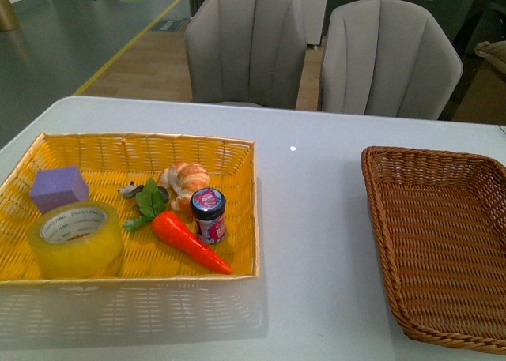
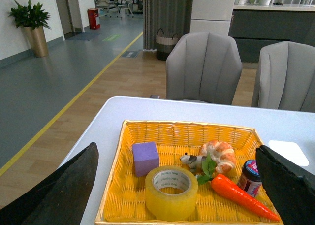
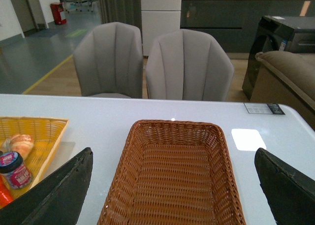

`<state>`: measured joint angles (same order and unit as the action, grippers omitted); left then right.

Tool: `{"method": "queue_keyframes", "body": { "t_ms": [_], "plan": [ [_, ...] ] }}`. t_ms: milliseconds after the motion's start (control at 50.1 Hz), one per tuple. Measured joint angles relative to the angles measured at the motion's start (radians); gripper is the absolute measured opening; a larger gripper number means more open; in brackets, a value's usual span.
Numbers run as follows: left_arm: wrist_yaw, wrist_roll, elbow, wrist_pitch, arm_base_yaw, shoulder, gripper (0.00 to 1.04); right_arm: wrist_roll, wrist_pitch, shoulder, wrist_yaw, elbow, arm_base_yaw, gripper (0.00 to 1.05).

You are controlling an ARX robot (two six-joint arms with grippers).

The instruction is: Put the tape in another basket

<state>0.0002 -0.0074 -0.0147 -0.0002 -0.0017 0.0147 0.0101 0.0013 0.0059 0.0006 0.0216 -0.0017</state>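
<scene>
On the white table (image 1: 316, 219), the yellow basket (image 1: 142, 137) sat on the robot's left and the empty brown basket (image 1: 451, 242) on its right, well apart across bare tabletop. The tape (image 1: 75, 238) lay flat, core hole facing up, in the yellow basket's near left corner, just beside a purple cube (image 1: 58, 188) and clear of the carrot (image 1: 190, 241). The left gripper (image 2: 175, 147), jaws spread wide and empty, hung above and before it, plainly the nearer arm. The right gripper (image 3: 172, 150), equally wide, faced the brown basket.
</scene>
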Motion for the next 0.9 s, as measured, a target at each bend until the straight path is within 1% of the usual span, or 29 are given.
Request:
{"method": "queue_keyframes", "body": {
  "t_ms": [758,778,798,818,858,898],
  "plan": [
    [0.000,0.000,0.000,0.000,0.000,0.000,0.96,0.000,0.000,0.000,-0.002,0.000,0.000,0.96],
    [0.000,0.000,0.000,0.000,0.000,0.000,0.96,0.009,-0.021,0.015,-0.047,0.008,-0.011,0.96],
    [0.000,0.000,0.000,0.000,0.000,0.000,0.96,0.019,-0.068,0.040,-0.133,0.026,-0.035,0.96],
    [0.000,0.000,0.000,0.000,0.000,0.000,0.96,0.041,-0.123,0.108,-0.249,0.054,-0.081,0.96],
    [0.001,0.000,0.000,0.000,0.000,0.000,0.96,0.061,-0.101,0.242,-0.397,0.084,-0.143,0.96],
    [0.000,0.000,0.000,0.000,0.000,0.000,0.96,0.079,-0.019,0.382,-0.485,0.108,-0.193,0.96]
  ]
}}
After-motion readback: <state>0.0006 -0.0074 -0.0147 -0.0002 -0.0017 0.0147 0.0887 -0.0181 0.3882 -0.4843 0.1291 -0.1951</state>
